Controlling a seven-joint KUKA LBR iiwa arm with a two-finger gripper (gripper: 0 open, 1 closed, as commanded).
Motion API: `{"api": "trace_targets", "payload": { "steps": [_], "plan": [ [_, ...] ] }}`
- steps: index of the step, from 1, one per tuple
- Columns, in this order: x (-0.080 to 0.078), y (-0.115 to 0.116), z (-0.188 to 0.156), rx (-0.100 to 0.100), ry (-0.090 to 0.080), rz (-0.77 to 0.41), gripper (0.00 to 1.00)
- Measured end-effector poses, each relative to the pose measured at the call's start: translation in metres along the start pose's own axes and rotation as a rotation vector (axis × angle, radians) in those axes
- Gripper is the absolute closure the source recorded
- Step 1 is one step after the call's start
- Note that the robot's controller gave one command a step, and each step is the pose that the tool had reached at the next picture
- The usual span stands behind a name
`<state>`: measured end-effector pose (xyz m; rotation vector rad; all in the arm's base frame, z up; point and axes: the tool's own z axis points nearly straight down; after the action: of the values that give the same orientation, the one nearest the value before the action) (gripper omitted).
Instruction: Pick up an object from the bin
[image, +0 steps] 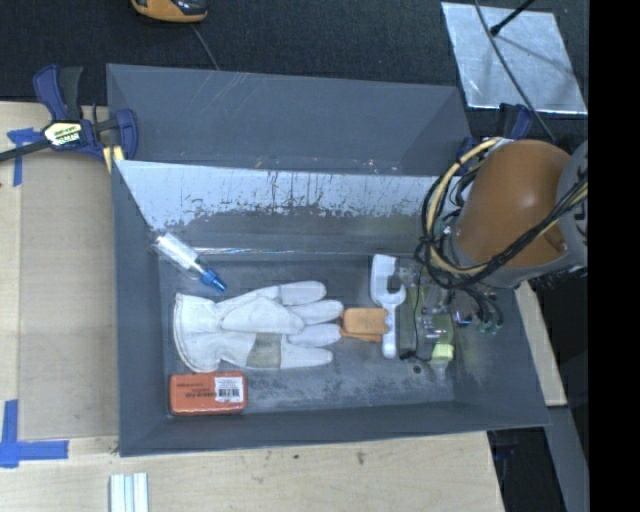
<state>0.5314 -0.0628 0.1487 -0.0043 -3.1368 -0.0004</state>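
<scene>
Tan-orange rectangular block (363, 323) lies on the floor of the grey metal bin (300, 120), right of the middle. Its left end is touching or almost touching the fingertips of a white leather work glove (250, 328) that lies flat, cuff to the left. The gripper (410, 335) is down at floor level just beside the block's right end, under the arm's orange-brown cover (515, 205) and its looped cables. Whether the gripper is open or closed cannot be told, and nothing shows as held.

A white plastic piece (385, 280) stands just behind the block, close against the gripper's left side. The bin's right wall slopes up near the gripper, so that side is tight. The bare floor in front of the block runs clear to the near wall, and a bare strip also lies along the back wall.

A clear plastic tube with a blue tip (190, 262) lies slanted at the back left, well apart from the block. An orange-red flat packet (207, 392) rests at the front left, just in front of the glove's cuff. It carries a white label with a barcode, and its print is too small to read.
</scene>
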Motion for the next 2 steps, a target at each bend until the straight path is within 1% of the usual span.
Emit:
{"api": "trace_targets", "payload": {
  "steps": [1, 2],
  "plan": [
    [-0.002, 0.000, -0.004, 0.001, -0.008, -0.002, 0.00],
    [-0.042, 0.008, 0.029, 0.003, -0.017, -0.055, 0.00]
  ]
}}
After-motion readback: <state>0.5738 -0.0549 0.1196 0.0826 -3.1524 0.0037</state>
